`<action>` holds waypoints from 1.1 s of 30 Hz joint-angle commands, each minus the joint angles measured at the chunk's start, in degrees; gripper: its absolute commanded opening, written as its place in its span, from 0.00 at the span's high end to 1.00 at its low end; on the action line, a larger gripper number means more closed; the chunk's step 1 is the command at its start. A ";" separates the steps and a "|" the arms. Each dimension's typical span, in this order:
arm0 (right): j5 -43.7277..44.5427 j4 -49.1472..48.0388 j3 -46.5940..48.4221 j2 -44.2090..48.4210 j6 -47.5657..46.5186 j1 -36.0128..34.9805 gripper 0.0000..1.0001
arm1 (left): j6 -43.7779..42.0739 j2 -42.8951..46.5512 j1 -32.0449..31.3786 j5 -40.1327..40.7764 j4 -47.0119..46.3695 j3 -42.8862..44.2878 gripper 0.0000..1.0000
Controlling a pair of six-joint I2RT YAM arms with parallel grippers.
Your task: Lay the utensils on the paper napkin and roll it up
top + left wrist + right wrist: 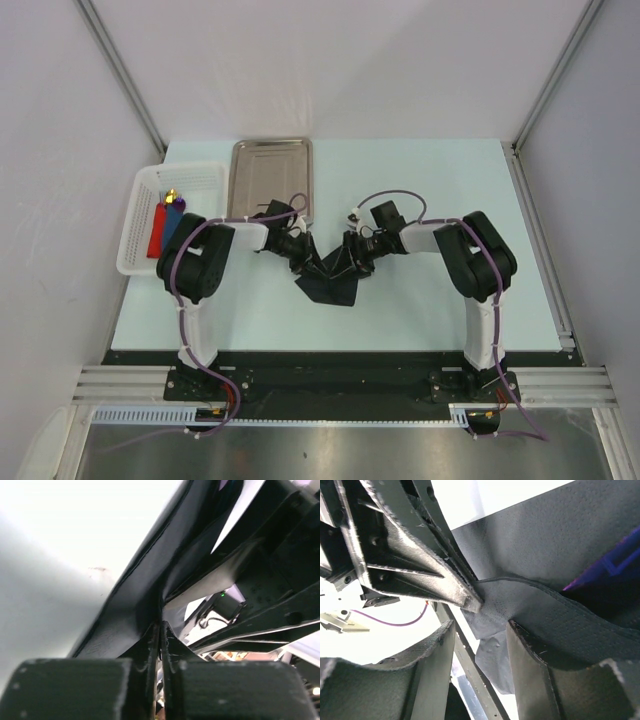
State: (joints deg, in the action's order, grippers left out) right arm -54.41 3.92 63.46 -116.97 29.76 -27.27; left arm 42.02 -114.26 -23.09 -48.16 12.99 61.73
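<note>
Okay, we see left gripper (161,630) clamped on the crumpled matte black napkin (328,288); right gripper (480,630) spread, empty. Purple utensil (615,560) inside fold; white lattice basket (128,250) holds red piece (156,235).

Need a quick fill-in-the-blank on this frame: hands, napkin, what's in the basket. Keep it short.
1. The left hand is ___ on the paper napkin.
2. The right hand is ___, its fingers apart.
3. In the right wrist view, a ___ utensil shows against the napkin.
4. The white basket holds two flat pieces, one blue and one ___.

Missing words: shut; open; purple; red.
</note>
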 commanded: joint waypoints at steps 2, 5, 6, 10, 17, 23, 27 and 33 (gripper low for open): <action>1.42 2.23 2.10 3.67 -2.25 0.99 0.48 | -3.87 2.72 -0.02 1.32 3.79 0.06 1.00; 0.27 2.49 2.89 5.61 -0.93 1.78 0.48 | -4.05 2.99 -0.02 1.93 3.79 -0.47 1.00; 0.10 2.58 3.24 6.83 -0.58 2.39 0.48 | -4.05 3.25 -0.11 2.11 3.88 -0.65 1.00; 0.53 4.07 4.56 8.77 -0.14 3.71 0.49 | -4.05 4.39 0.33 2.72 3.71 -1.61 1.00; 6.94 12.94 9.39 6.93 -6.29 3.36 0.65 | -3.52 5.36 0.59 3.69 3.00 -3.20 1.00; 10.72 15.85 12.30 4.56 -8.75 1.35 0.78 | -3.44 6.33 0.59 4.66 2.92 -3.99 1.00; 13.10 17.08 12.91 4.03 -10.86 -0.59 0.83 | -3.08 6.06 0.50 4.74 2.21 -4.43 1.00; 17.06 17.61 14.14 1.66 -11.39 -2.18 0.85 | -3.35 5.71 0.50 5.01 2.21 -4.25 1.00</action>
State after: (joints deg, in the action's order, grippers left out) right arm -40.82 20.45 74.74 -113.75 20.38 -28.60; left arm 39.00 -110.89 -22.74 -43.64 15.46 57.82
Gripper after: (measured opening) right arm 0.151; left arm 0.005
